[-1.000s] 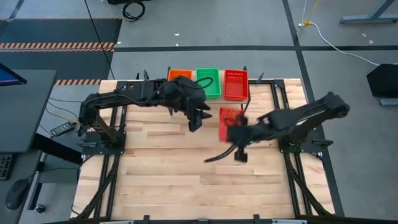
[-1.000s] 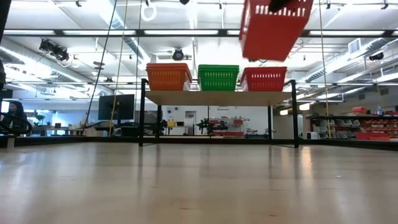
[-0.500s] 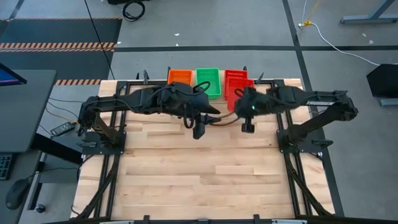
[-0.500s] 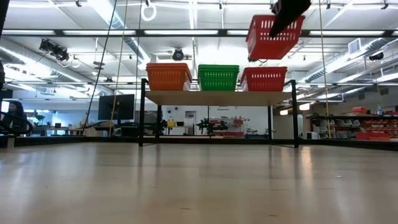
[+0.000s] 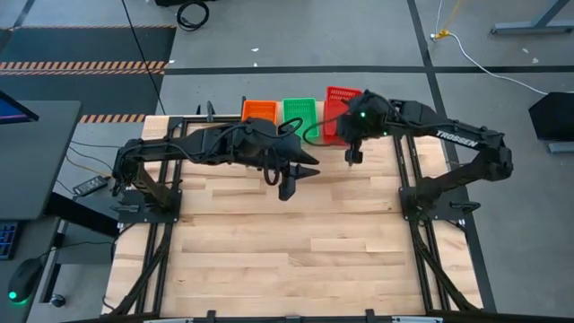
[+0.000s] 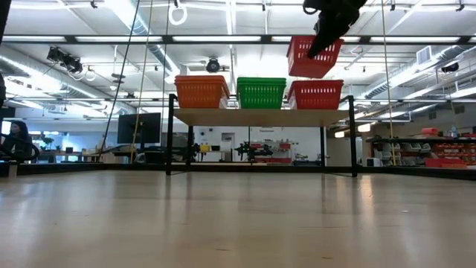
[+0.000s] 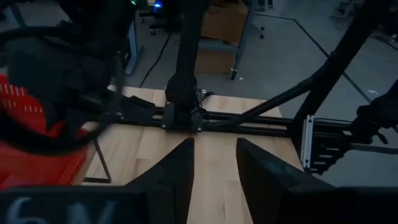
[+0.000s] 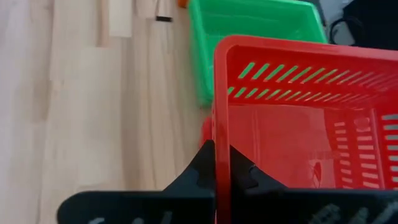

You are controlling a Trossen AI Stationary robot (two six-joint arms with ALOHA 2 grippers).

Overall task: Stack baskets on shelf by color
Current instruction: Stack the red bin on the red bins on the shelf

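Baskets first, after the tabletop (image 5: 269, 251) that carries the rig: we see pale butcher-block planks with visible seams, matte in the high view and glossy in the low one. Next in size, the two dark jointed arms. The left arm reaches across the middle of the tabletop; its left end effector (image 5: 289, 182) hangs over bare wood, and in its wrist view the two dark fingers (image 7: 171, 180) stand apart with nothing between them. The right arm stretches to the far edge, where the right end effector (image 6: 325, 33) grips the rim of a red basket (image 6: 312, 58). In the right wrist view the fingers are closed on that thin red plastic wall (image 8: 222, 155).

The shelf (image 6: 260, 117) is a light wooden slab on thin black metal legs at the far edge. On it stand, side by side, an orange stack (image 6: 201, 91), a green stack (image 6: 261, 92) and a red stack (image 6: 316, 94), all rectangular slotted plastic mesh with slightly flared walls.

The held red basket hangs tilted just above the red stack, apart from it. We note vertical slots in its walls and an open interior.
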